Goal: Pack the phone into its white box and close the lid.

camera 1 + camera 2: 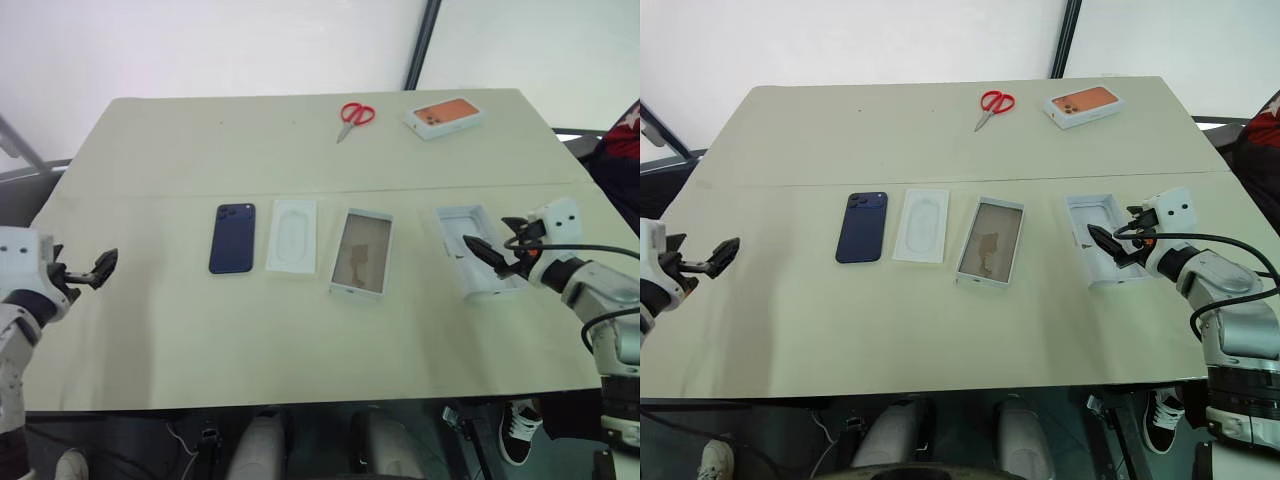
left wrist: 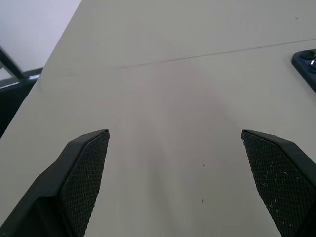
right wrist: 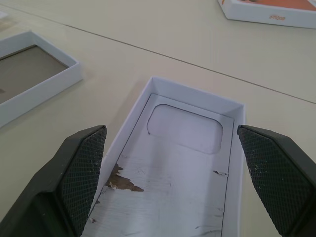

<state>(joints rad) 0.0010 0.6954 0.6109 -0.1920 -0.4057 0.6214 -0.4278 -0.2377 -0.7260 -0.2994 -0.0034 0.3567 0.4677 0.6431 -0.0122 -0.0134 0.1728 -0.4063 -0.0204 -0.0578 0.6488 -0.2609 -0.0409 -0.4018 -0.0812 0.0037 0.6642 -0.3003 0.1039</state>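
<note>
Clearly nothing is packed yet: both grippers' fingers spread wide and empty, right fingers over the lid, so grasping the phone looks next.

In the left wrist view we see the slim dark navy-blue phone cut off by the picture's edge, only its camera corner in frame. In the right wrist view the shallow white cardboard box with the tan floor runs off the edge, and so does the white box with the orange phone picture. The near end of the white cardboard lid passes out of frame between the black fingers.
</note>
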